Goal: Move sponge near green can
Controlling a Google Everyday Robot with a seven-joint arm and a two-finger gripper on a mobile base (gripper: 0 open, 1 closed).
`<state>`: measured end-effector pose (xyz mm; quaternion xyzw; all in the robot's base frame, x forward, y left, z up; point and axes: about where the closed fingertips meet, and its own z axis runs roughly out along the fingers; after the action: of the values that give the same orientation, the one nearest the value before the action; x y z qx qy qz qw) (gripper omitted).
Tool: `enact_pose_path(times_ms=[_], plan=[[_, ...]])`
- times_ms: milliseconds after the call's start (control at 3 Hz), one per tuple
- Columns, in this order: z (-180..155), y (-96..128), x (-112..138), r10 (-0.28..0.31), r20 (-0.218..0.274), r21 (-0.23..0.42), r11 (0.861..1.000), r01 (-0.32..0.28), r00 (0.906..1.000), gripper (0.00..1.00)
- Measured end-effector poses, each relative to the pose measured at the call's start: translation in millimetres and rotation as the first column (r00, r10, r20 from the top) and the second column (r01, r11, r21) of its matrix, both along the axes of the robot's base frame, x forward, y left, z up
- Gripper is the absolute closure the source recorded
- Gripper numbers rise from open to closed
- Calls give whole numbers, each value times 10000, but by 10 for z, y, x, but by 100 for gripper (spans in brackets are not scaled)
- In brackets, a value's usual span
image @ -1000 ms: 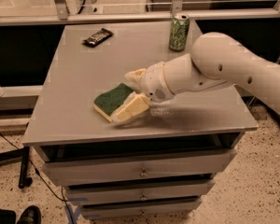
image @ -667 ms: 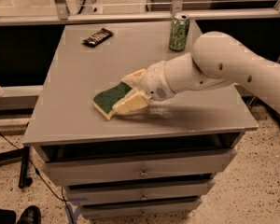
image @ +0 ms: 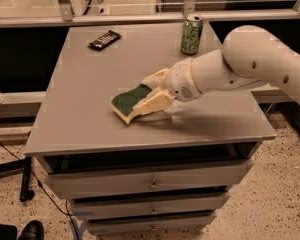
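The sponge [image: 126, 100], dark green on top over pale yellow foam, is at the middle of the grey table [image: 80, 119], its right end between my fingers. My gripper [image: 142, 95] reaches in from the right with one cream finger [image: 151, 102] along the sponge's near side and the other [image: 155, 77] along its far side, shut on it. The sponge is at or just above the tabletop; I cannot tell which. The green can [image: 191, 34] stands upright at the table's back right, well behind the gripper and apart from the sponge.
A flat dark candy-bar wrapper [image: 104, 39] lies at the back left of the table. A metal rail [image: 140, 18] runs behind the table. Drawers [image: 150, 184] sit under the top. My white arm [image: 250, 64] spans the table's right side.
The gripper and the sponge have moved together a little to the right and toward the back of the table. The can and wrapper have not moved.
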<state>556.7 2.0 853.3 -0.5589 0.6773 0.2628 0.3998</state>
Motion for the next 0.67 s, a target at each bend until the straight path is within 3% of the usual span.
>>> enact_pose_path(times_ms=[333,667], plan=[[271,-768,234,-1272,592,-527,9901,1304,9901,100],[271,-767,234,-1271,592,-527,9901,1302,9901,100]])
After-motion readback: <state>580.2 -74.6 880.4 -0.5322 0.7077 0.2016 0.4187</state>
